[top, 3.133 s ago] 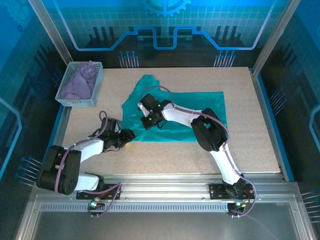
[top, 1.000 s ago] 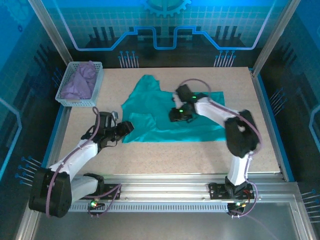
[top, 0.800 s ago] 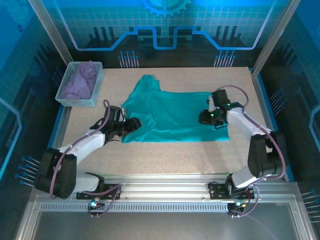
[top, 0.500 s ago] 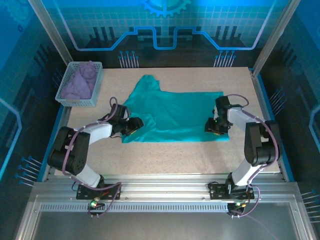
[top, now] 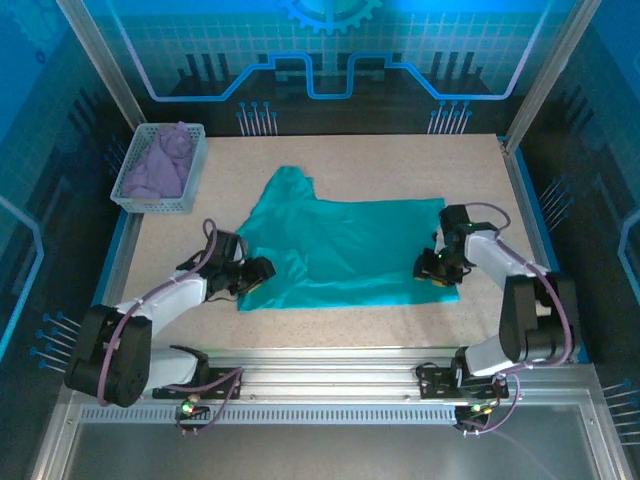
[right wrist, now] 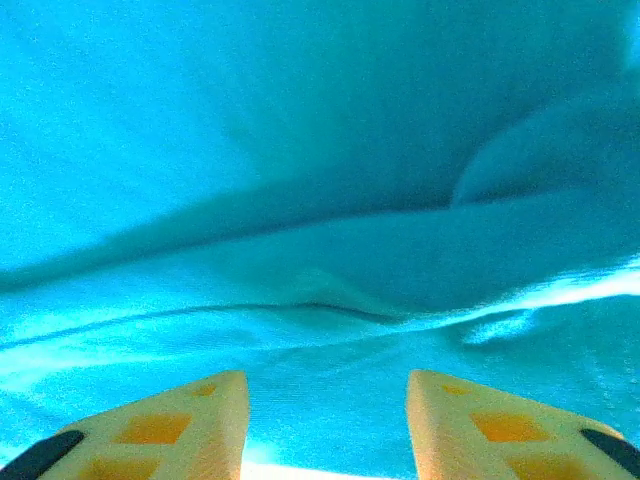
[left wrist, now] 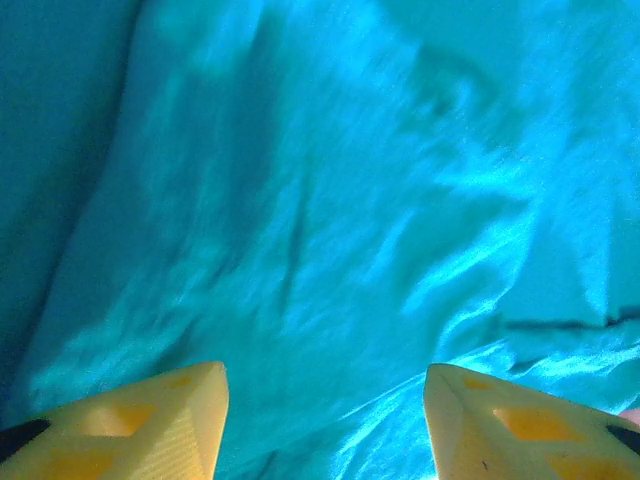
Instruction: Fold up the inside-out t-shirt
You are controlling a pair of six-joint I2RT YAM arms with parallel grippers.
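The top camera looks down from behind; both wrist cameras press close on the t-shirt (top: 350, 250).

robot lab cell, aluminium frame (top: 100, 62), blue panels (top: 330, 50)

Light blue plastic mesh basket (top: 150, 205) holding a crumpled lavender-purple cloth (top: 158, 165), well beyond and left of the left gripper (top: 258, 272), on a speckled beige tabletop (top: 350, 325).

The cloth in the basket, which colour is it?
Lavender-purple cloth, best in the top external view.
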